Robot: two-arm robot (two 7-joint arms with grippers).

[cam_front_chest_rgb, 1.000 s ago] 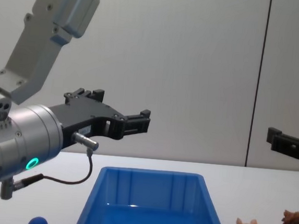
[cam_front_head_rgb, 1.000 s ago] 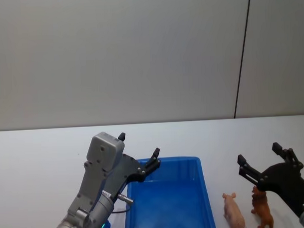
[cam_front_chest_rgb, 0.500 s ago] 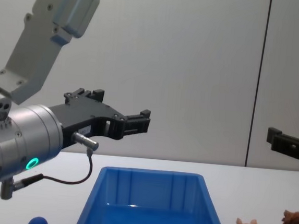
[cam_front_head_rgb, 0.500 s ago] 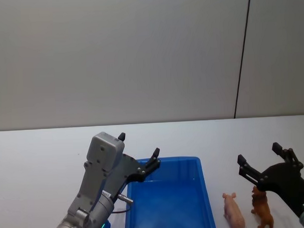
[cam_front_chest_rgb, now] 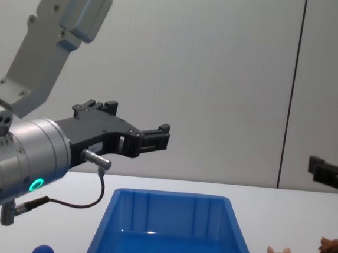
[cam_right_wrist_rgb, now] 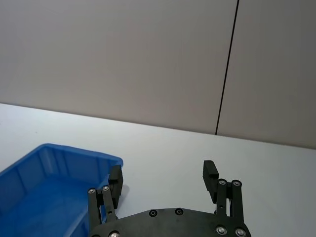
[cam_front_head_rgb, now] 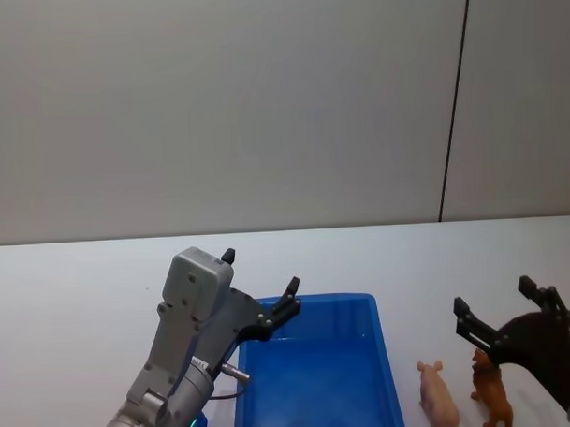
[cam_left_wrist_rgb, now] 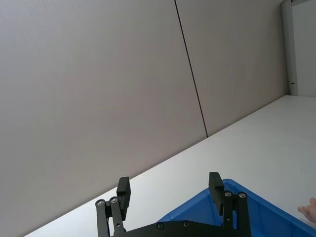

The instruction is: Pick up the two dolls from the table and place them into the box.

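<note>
Right of the box [cam_front_head_rgb: 344,298], on the smooth white table [cam_front_head_rgb: 82,296], we count two dolls: a pale pink pig [cam_front_head_rgb: 438,398] near its sloping blue wall, and a shaggy brown lion [cam_front_head_rgb: 493,394] just beyond. Our right gripper [cam_front_head_rgb: 495,296] hovers above them, fingers spread wide. Our left gripper [cam_front_head_rgb: 260,271], equally wide, hangs over the box's left rim.
</note>
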